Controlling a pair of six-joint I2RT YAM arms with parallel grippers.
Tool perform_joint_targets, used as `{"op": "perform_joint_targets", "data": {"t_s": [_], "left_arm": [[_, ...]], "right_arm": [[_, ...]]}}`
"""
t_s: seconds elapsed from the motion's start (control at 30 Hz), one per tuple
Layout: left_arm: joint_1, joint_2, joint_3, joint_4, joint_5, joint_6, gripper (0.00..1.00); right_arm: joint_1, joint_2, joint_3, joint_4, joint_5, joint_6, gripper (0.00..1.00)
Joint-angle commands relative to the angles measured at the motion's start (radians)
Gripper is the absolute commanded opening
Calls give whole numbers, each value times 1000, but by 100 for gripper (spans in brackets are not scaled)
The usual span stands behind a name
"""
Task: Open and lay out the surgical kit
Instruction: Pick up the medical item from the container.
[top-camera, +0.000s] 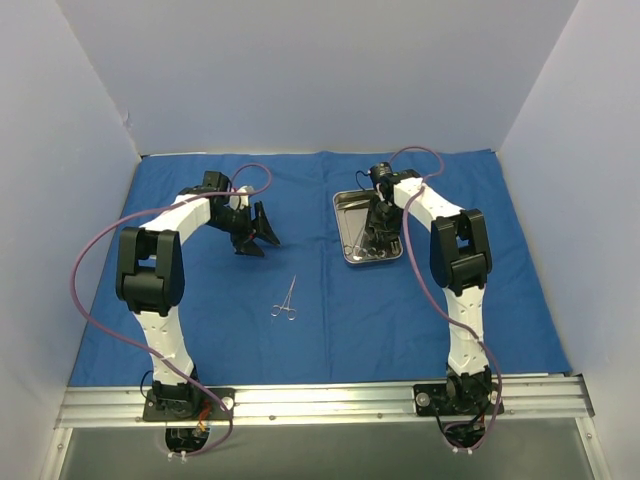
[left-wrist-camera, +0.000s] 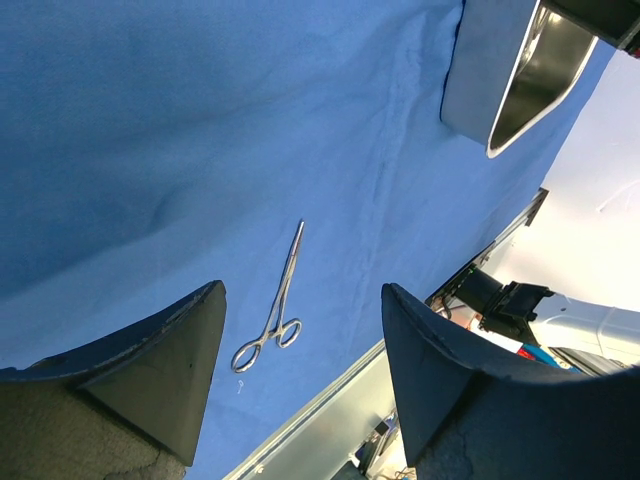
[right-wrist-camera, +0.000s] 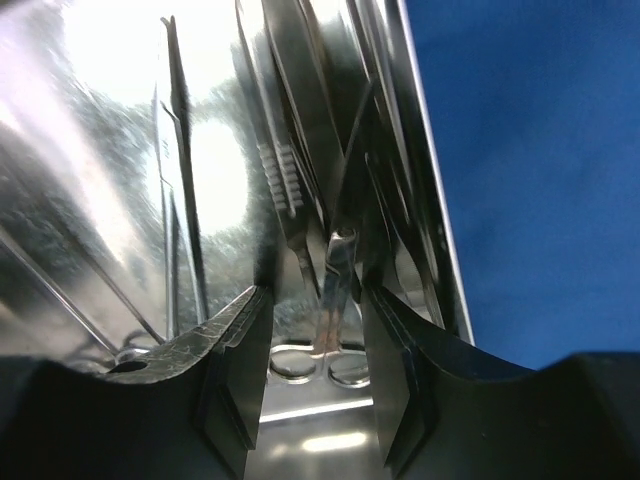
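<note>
Blue cloth (top-camera: 200, 300) lies spread with one forceps (top-camera: 286, 302) on it; right gripper (right-wrist-camera: 313, 297), part-spread, straddles an instrument (right-wrist-camera: 335, 275) in the steel tray (top-camera: 345, 203), needing a pinch and lift; left gripper (top-camera: 258, 235) hovers spread.

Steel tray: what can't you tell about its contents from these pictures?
- Top view: right gripper covers much of the steel tray; instruments too small to count.
- Right wrist view: glare and overlap merge the instruments.
- Left wrist view: frame edge cuts off the tray's inside.

Spread out flat: a big blue cloth (top-camera: 200, 330). Lying on it, well apart: a shiny tray (top-camera: 348, 208) and small forceps (top-camera: 286, 300).
</note>
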Motion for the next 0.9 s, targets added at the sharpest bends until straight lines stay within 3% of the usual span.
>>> {"op": "perform_joint_targets", "data": {"t_s": [0.0,0.17,0.33,0.37,0.47,0.87], "left_arm": [[15,-11,13,-1,13,22,72],[15,-20,9,4,9,19,72],[15,-36,-13,4,1,19,72],[15,-42,-18,9,-1,17,72],[6,-46,-23,13,-7,17,72],[-22,-88,-18,61,18,7,73]], "right_arm": [[-4,45,-35,29,37,-26,41],[7,103,-26,72,24,-63,40],[4,124,-47,91,-10,-83,32],[1,125,-64,117,-13,-98,18],[0,140,-53,122,2,-124,0],[-20,15,111,45,-142,-121,0]]}}
